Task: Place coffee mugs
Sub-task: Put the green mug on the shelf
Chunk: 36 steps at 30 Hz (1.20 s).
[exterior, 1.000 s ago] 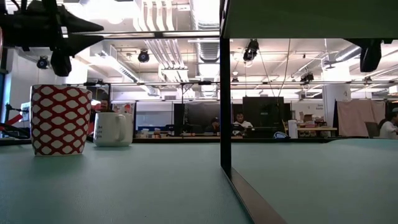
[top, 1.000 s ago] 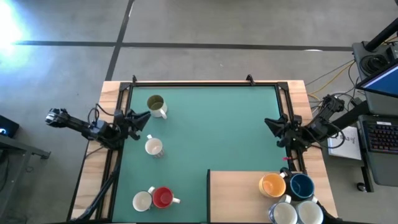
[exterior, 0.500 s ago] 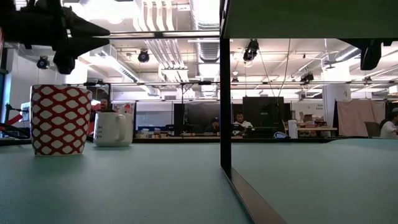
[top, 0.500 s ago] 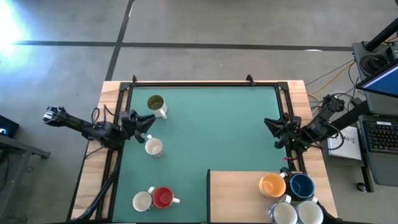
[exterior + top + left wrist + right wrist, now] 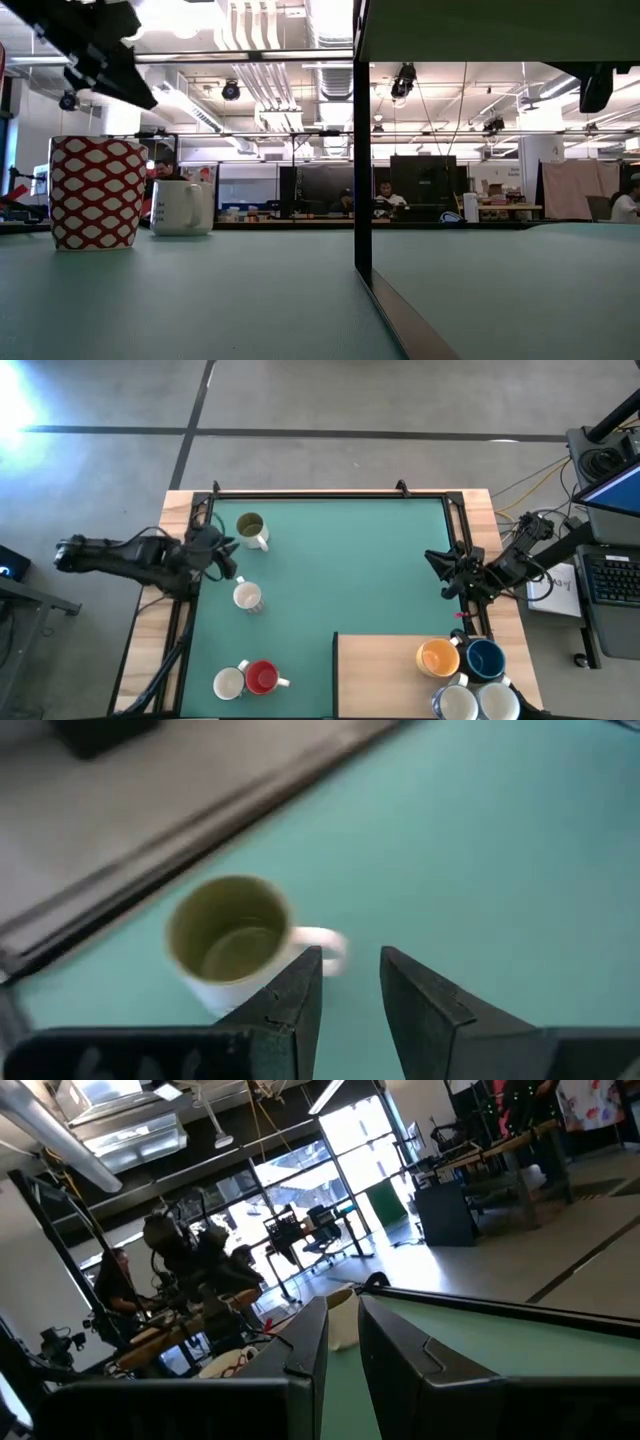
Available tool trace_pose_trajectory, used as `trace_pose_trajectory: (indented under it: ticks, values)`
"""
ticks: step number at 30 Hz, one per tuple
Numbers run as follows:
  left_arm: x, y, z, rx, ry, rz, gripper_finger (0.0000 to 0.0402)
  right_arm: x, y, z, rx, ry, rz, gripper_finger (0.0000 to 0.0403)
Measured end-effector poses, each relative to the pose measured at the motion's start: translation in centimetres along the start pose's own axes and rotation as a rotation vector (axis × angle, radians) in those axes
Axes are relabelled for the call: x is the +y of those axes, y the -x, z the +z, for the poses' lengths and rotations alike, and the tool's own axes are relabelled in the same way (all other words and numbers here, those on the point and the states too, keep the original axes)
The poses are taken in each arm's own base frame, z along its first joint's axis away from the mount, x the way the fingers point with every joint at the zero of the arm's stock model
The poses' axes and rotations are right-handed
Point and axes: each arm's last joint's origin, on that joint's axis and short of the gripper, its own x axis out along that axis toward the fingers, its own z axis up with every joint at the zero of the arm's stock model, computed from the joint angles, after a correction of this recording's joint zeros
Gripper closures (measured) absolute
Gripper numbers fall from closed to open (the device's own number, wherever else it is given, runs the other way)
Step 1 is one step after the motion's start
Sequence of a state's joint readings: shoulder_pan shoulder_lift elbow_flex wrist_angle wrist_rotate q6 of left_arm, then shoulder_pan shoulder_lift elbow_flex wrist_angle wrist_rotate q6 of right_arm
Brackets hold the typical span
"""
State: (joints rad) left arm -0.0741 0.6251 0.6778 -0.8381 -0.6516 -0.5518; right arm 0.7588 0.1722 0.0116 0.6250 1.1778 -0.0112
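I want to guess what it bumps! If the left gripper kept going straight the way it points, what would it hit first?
Probably the mug with the green inside. The left gripper is open and empty, and it points down at that mug's handle. How far above it sits is hard to tell.

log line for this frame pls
left gripper: open, empty, over olive-inside mug | right gripper: idle at table's right edge, empty | on mat: four mugs | on wooden board: four mugs

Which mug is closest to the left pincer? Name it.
The white mug with the olive-green inside, at the mat's far left corner. The left pincer sits just beside it; the plain white mug is a little farther off.
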Motion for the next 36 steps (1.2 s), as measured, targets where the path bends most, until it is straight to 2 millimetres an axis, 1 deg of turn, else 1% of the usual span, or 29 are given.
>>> trace_pose_trajectory:
  ticks: [3, 6, 9, 12, 15, 18, 22, 25, 28, 30, 33, 36]
  values:
    - [-0.5, -0.9, 1.4, 0.066, -0.028, -0.085, 0.0315, 0.0, 0.0, 0.0, 0.0, -0.001, 0.0, 0.0353]
    - [-0.4, -2.7, 2.2, 0.151, -0.049, -0.076, 0.0315, 0.0, 0.0, 0.0, 0.0, -0.001, 0.0, 0.0353]
    - [0.3, -5.1, 2.5, 0.266, -0.044, -0.07, 0.0315, 0.0, 0.0, 0.0, 0.0, 0.0, 0.0, 0.0353]
    - [1.0, -7.5, 2.5, 0.36, -0.062, -0.131, 0.0315, 0.0, 0.0, 0.0, 0.0, -0.002, 0.0, 0.0353]
    - [1.5, -9.3, 2.5, 0.418, -0.037, -0.165, 0.0315, 0.0, 0.0, 0.0, 0.0, 0.0, 0.0, 0.0353]
    - [1.6, -10.2, 3.3, 0.445, -0.035, -0.157, 0.0315, 0.0, 0.0, 0.0, 0.0, -0.002, 0.0, 0.0353]
    - [1.3, -10.8, 5.1, 0.421, -0.049, -0.128, 0.031, 0.0, 0.0, 0.0, 0.0, -0.001, 0.0, 0.0353]
    - [1.1, -11.2, 6.4, 0.406, -0.059, -0.095, 0.0298, 0.0, 0.0, 0.0, 0.0, 0.0, 0.0, 0.0353]
    - [1.1, -11.8, 7.0, 0.409, -0.056, -0.028, 0.028, 0.0, 0.0, 0.0, 0.0, 0.0, 0.0, 0.0353]
    - [1.1, -12.3, 7.2, 0.418, -0.035, 0.003, 0.0263, 0.0, 0.0, 0.0, 0.0, 0.0, 0.0, 0.0353]
    - [1.5, -13.2, 6.7, 0.472, -0.008, 0.033, 0.0237, 0.0, 0.0, 0.0, 0.0, 0.0, 0.0, 0.0353]
    - [2.0, -14.3, 6.3, 0.512, -0.008, 0.056, 0.0224, 0.0, 0.0, 0.0, 0.0, 0.0, 0.0, 0.0353]
